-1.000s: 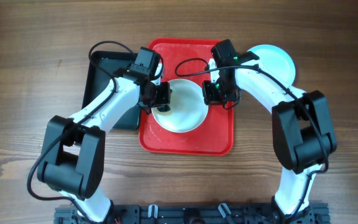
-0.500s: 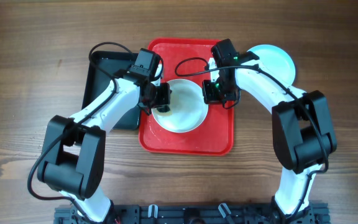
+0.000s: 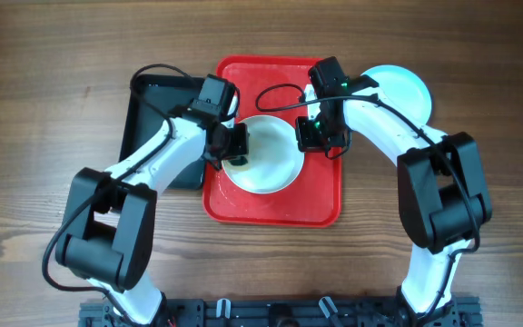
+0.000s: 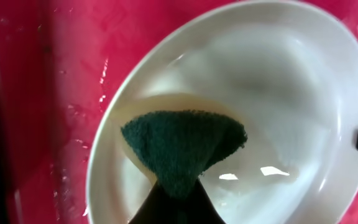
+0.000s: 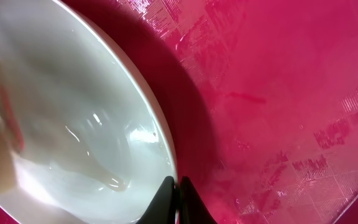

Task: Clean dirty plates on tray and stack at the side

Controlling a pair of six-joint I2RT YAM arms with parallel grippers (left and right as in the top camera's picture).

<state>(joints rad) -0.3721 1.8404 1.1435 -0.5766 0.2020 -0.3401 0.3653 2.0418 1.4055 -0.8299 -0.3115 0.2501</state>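
1. Wooden table (image 3: 44, 109), brown, grain running left to right.
2. Red tray (image 3: 275, 221) lies flat around the middle, long side running from near edge to far edge.
3. Black tray (image 3: 142, 113) sits just beside the red tray on its left, partly under an arm.
4. Light blue plate (image 3: 407, 86) lies right of the red tray, toward the far edge, partly covered.
5. Black rail (image 3: 271, 313) runs along the near edge.

Overhead: straight down, far, whole table (image 3: 44, 109). Wrist views: very close, facing down; all three share white plate (image 3: 266, 165), red tray (image 3: 280, 204)
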